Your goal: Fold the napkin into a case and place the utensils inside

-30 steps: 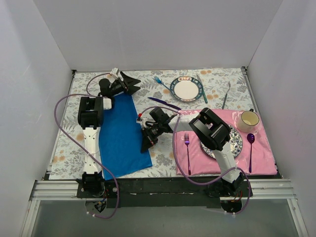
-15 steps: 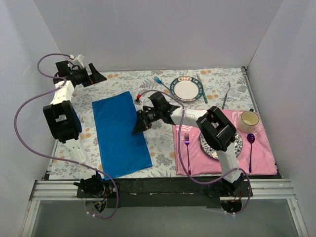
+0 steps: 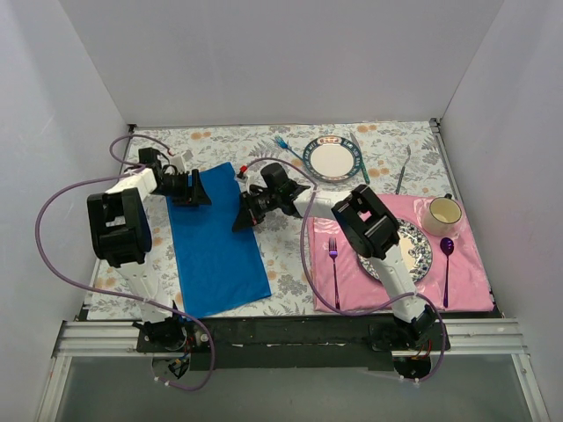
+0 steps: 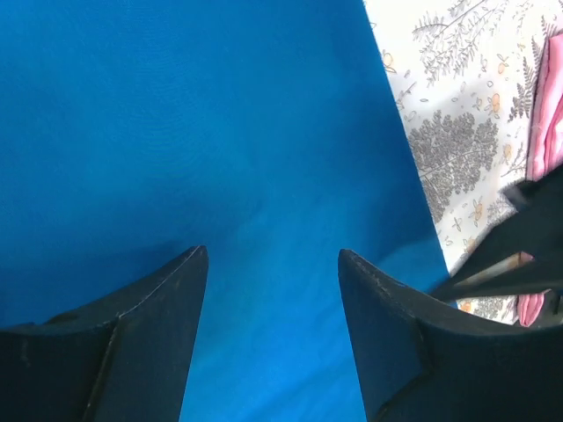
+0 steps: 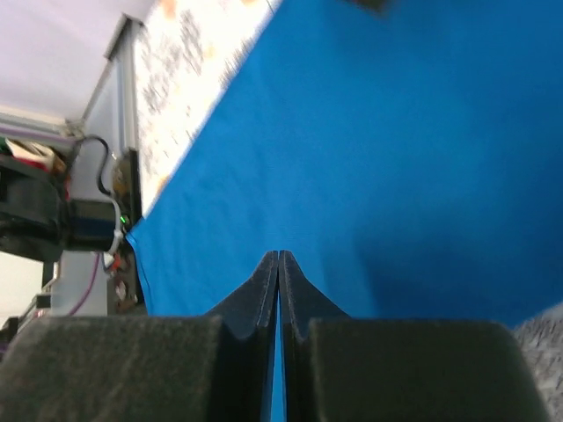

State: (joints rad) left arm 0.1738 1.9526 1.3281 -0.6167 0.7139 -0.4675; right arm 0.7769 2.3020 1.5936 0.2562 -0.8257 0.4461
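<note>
Floral table [image 3: 290, 255] under napkin [image 3: 215, 251], placemat [image 3: 468, 274], plate [image 3: 332, 159]

White-and-black arms [image 3: 119, 230], purple cables [image 3: 38, 233], black wedge fingers [image 4: 387, 343].

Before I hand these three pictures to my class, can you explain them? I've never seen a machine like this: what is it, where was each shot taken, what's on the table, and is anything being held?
These are two robot arms bolted at the table's near edge, each ending in two-fingered jaws. The wide picture comes from a fixed camera above and behind them; the other two come from a camera on each wrist, looking along its jaws. On the flowered table lie a blue napkin, a light-blue fork beside a plate, and a pink placemat bearing a purple fork, spoon and a cream cup. The left arm hovers over the napkin, jaws open and empty. The right arm has its jaws shut at the napkin's right edge; whether they pinch cloth cannot be seen.
</note>
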